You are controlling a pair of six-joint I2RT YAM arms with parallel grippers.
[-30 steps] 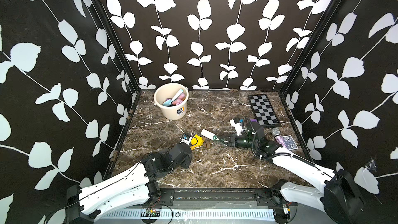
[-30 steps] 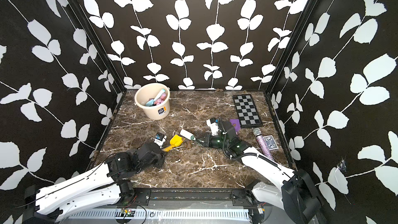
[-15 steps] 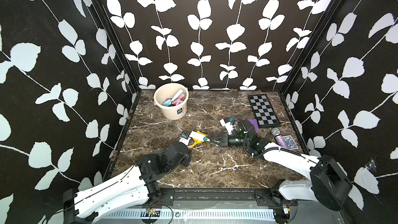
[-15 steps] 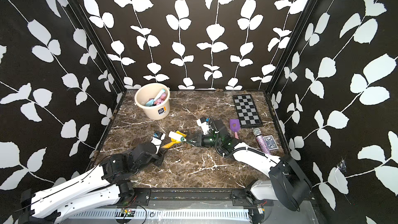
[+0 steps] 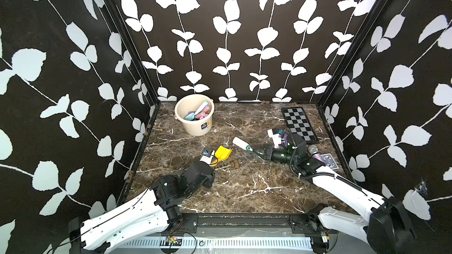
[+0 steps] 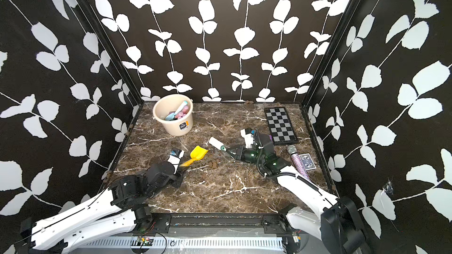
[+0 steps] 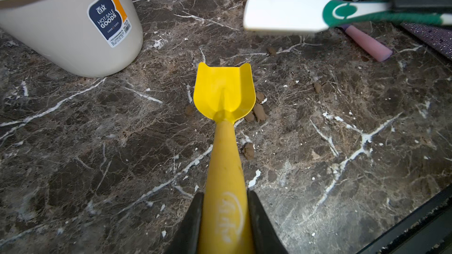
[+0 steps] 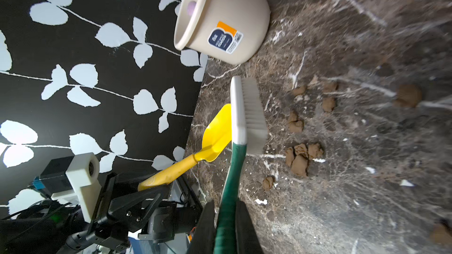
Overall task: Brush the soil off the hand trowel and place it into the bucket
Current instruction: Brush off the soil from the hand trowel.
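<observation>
Nearest, the left gripper (image 7: 225, 195) is clamped on the handle of the yellow hand trowel (image 7: 223, 89), its blade bare. The soil (image 7: 259, 114) lies in clumps on the marble table (image 5: 244, 186) beside the blade. Beyond, the right gripper (image 8: 226, 206) pinches a white brush (image 8: 249, 113) by its green handle, apart from the trowel. The bucket (image 5: 195, 123) stands far left.

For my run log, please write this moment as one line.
left gripper: shut on trowel; right gripper: shut on brush; brush: apart from trowel; blade: looks clean; soil: on table; bucket: upright, trowel not inside
</observation>
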